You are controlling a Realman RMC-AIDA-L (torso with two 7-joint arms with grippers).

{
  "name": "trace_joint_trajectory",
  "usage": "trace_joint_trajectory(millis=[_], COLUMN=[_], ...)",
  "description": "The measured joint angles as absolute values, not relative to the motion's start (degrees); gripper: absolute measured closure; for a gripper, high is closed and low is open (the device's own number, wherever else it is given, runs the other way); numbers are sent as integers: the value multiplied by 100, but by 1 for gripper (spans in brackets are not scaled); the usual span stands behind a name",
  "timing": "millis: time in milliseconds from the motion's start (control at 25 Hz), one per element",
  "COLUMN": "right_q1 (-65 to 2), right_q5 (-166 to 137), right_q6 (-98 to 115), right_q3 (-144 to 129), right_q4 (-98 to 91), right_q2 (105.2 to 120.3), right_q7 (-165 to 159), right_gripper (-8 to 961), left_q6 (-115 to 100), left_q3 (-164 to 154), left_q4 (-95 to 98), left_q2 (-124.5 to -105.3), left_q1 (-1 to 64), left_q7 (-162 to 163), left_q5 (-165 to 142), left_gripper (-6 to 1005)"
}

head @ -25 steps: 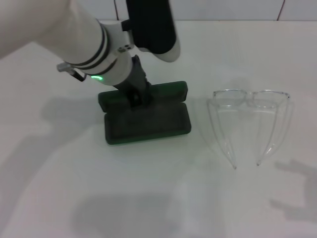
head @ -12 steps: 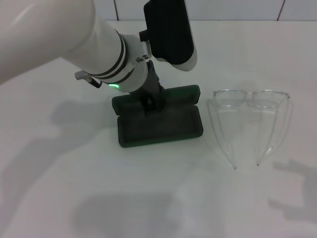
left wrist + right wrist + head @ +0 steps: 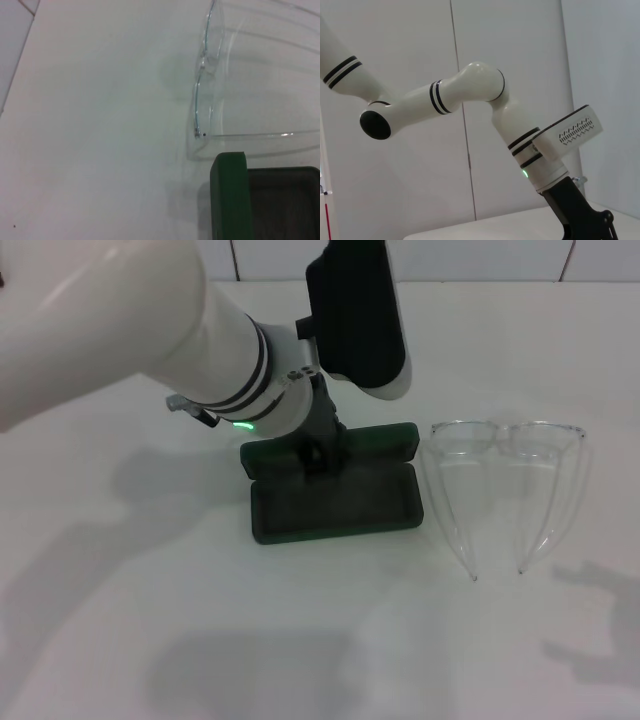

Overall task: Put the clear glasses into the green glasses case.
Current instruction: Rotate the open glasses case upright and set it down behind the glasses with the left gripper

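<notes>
The green glasses case [image 3: 340, 502] lies open on the white table, dark lining up, its lid [image 3: 375, 440] folded back on the far side. My left gripper [image 3: 318, 454] comes down from the upper left and is shut on the case at the hinge edge. The clear glasses [image 3: 470, 436] rest just right of the case, lenses away from me, arms unfolded and pointing toward me. In the left wrist view a corner of the green glasses case [image 3: 229, 195] sits close to the clear glasses [image 3: 200, 100]. My right gripper is out of view.
The white table [image 3: 120, 620] spreads to the left and front. A tiled wall runs along its far edge. The right wrist view looks across at my left arm [image 3: 470, 85] against a white panelled wall.
My left gripper has moved to the right, and the open case has slid with it. The gap between case and glasses has nearly closed. The glasses have not moved.
</notes>
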State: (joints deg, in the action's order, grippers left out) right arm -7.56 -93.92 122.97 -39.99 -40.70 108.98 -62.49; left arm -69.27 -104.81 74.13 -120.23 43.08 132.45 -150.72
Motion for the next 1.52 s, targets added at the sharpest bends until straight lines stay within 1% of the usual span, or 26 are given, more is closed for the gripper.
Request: trace_joint_trajectory(millis=[1040, 1520], right_q1=[-750, -727], right_q5=[-9375, -9368], right_q6=[12305, 12305], right_q3=[-3937, -3929], right_q4=[-4160, -4157], right_q2=[10907, 10907], right_q7=[-6381, -6381], right_gripper=[158, 163], left_q6=[-6878, -6947], left_q3=[-10982, -10987], left_q4=[7592, 7624], left_q2=[-12015, -12026], left_q1=[4373, 4368], left_q7=[13166, 13203], left_q5=[-15041, -15051], left_gripper=[806, 728])
